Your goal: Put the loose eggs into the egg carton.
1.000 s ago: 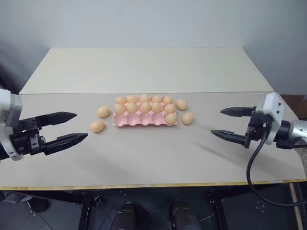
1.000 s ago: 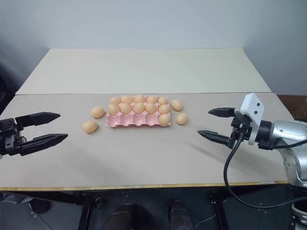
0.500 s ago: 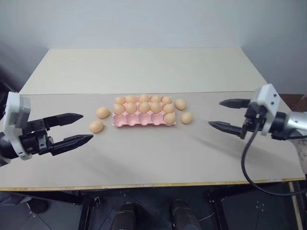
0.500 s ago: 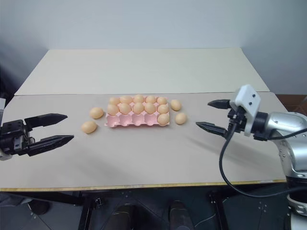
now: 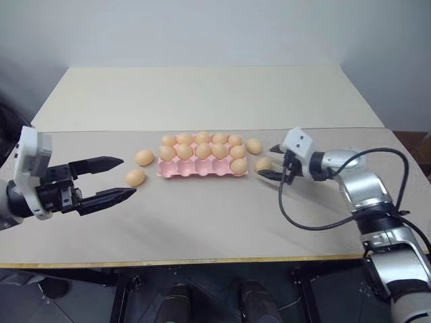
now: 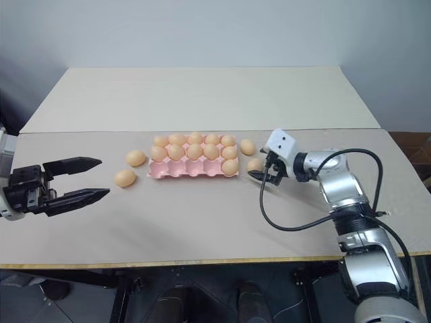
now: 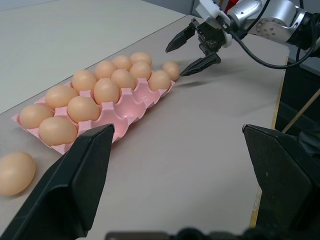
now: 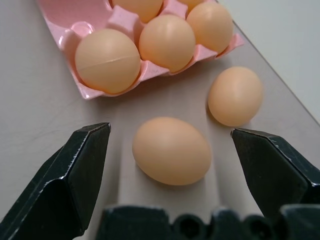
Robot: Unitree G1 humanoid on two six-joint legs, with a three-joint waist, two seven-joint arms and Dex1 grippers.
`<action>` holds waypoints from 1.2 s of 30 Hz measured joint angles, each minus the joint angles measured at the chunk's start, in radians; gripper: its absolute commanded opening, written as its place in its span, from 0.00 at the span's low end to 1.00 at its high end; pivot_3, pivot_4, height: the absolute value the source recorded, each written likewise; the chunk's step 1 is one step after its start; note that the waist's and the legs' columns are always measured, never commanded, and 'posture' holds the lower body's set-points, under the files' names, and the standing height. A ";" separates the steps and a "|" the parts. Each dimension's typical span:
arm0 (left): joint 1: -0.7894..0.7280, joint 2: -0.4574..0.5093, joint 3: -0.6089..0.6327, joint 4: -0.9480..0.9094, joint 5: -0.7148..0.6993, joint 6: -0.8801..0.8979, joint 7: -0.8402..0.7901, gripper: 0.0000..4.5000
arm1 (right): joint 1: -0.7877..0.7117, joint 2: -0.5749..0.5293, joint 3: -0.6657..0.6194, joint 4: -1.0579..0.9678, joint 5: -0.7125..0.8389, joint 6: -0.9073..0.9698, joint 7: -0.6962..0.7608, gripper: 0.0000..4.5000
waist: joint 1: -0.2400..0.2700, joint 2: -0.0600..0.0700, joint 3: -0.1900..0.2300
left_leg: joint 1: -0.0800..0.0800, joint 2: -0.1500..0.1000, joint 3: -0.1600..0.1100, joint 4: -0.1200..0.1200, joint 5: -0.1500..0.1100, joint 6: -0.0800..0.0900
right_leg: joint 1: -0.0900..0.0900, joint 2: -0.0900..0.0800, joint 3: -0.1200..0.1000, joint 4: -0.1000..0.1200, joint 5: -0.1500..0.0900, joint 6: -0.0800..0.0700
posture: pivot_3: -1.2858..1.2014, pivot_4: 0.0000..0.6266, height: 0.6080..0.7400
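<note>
My right gripper [image 5: 271, 161] moved in from the table's right side, open fingers now flanking a loose egg [image 5: 263, 164].

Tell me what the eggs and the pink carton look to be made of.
Eggs: probably plastic dummies rather than real; smooth, matte, uniformly orange-tan, and the one in the carton's corner cup shows a thin seam line around it.

Egg carton: looks like moulded plastic, though pulp cannot be ruled out; even pink, thin peaked walls with a slight sheen.
</note>
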 measured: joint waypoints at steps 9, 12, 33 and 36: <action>0.011 0.000 0.008 -0.005 0.001 0.000 0.000 1.00 | -0.055 0.080 0.014 0.193 -0.071 -0.070 -0.044 0.72 | -0.002 0.000 0.000 | 0.001 0.000 0.000 0.000 0.000 0.000 | 0.000 0.000 0.000 0.000 0.000 0.000 | 0.52 0.24 1.00; 0.017 0.000 0.017 -0.013 0.001 0.000 0.007 1.00 | -0.039 0.060 0.000 0.127 -0.072 -0.064 -0.046 0.60 | -0.001 0.001 0.000 | 0.000 0.000 0.000 0.000 0.000 0.000 | 0.000 0.000 0.000 0.000 0.000 0.000 | 0.52 0.24 1.00; 0.066 0.000 0.051 -0.044 0.015 0.002 0.016 1.00 | -0.075 0.278 0.120 -0.220 -0.082 0.218 -0.138 0.76 | -0.010 0.001 0.001 | 0.000 0.000 0.000 -0.001 0.000 0.000 | -0.001 0.000 0.001 0.001 0.000 0.000 | 0.52 0.24 1.00; 0.083 0.001 0.063 -0.045 0.015 0.003 0.013 1.00 | -0.076 0.279 0.119 -0.206 -0.090 0.233 -0.148 0.95 | -0.009 0.001 0.001 | 0.000 0.001 0.000 -0.001 0.000 0.000 | -0.001 0.001 0.001 0.001 0.000 0.000 | 0.52 0.24 1.00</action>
